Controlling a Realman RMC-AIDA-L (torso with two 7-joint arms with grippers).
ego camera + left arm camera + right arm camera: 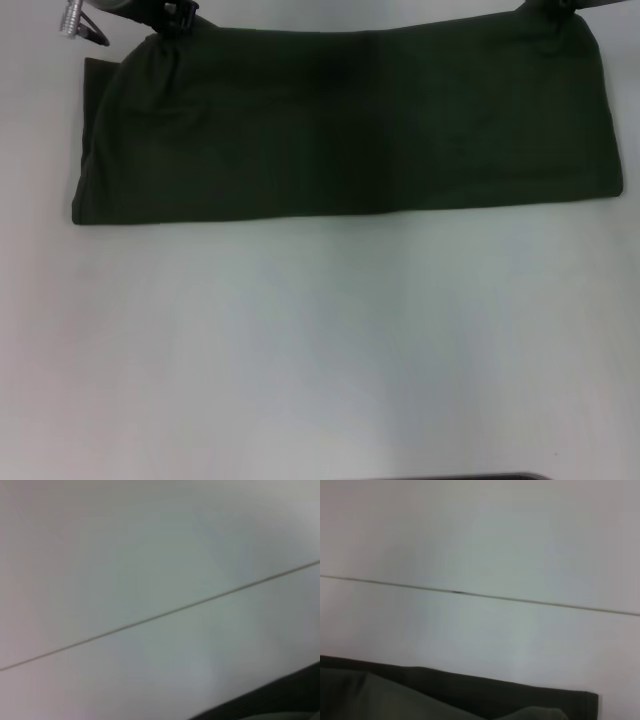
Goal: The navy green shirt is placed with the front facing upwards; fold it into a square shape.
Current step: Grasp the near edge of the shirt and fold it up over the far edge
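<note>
The navy green shirt lies across the far part of the white table as a long, plain dark green band with a straight near edge. No lettering shows. My left gripper sits at the band's far left corner, where the cloth puckers up into it. The far right corner rises the same way into my right gripper. Both are mostly cut off by the top of the head view. The right wrist view catches a hemmed edge of the shirt, and the left wrist view only a dark strip of it.
A silver knurled part juts out at the far left beside my left arm. White tabletop spreads in front of the shirt. A thin seam crosses the table beyond the shirt. Something dark peeks in at the near edge.
</note>
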